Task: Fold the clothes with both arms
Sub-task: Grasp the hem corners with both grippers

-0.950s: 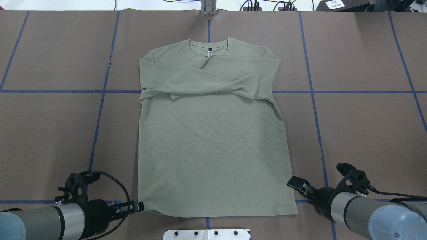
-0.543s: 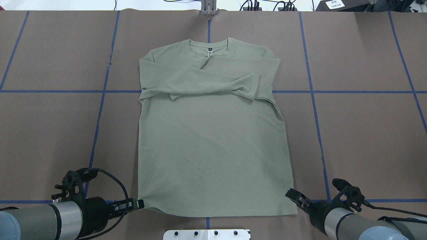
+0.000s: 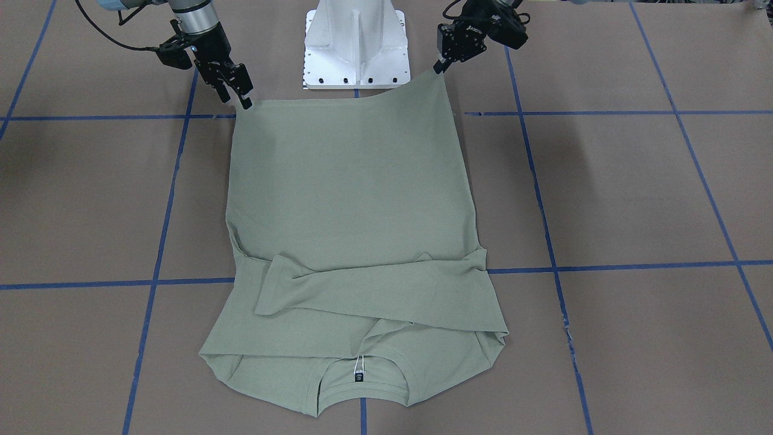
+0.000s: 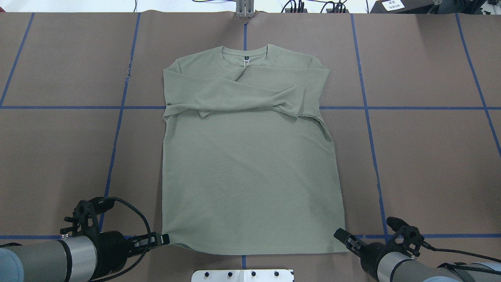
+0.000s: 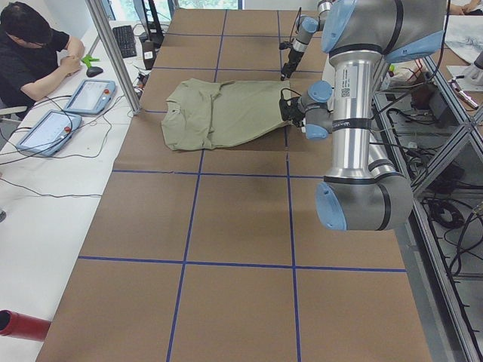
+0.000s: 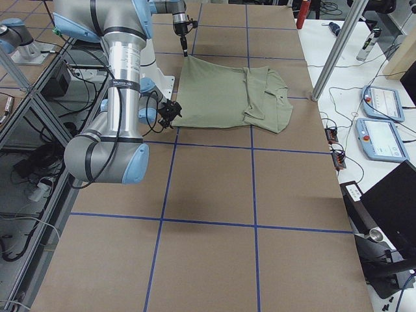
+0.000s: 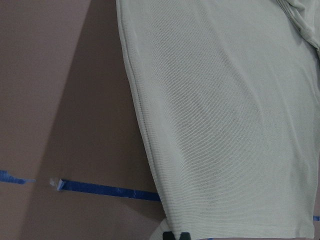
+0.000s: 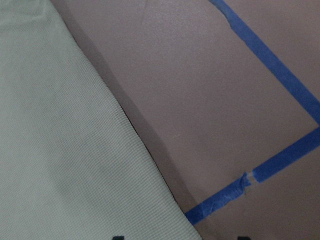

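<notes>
The sage-green shirt (image 4: 250, 164) lies flat on the brown table, neck at the far side, both sleeves folded across the chest. My left gripper (image 4: 165, 238) is shut on the near-left hem corner. In the front view (image 3: 442, 65) that corner is lifted slightly. The left wrist view shows its closed tips at the hem (image 7: 175, 235). My right gripper (image 4: 341, 237) is at the near-right hem corner and is open. The right wrist view shows the shirt edge (image 8: 65, 150) running between its spread tips. It also shows in the front view (image 3: 241, 96).
The white base pedestal (image 3: 356, 48) stands just behind the hem between the arms. Blue tape lines (image 4: 117, 129) grid the brown table cover. A metal post (image 4: 244, 9) stands at the far edge. An operator (image 5: 34, 45) sits with tablets (image 5: 89, 96) past the far side.
My right gripper has moved back toward the robot and inward, down to the near-right hem corner. My left gripper has barely moved, still on its corner.
</notes>
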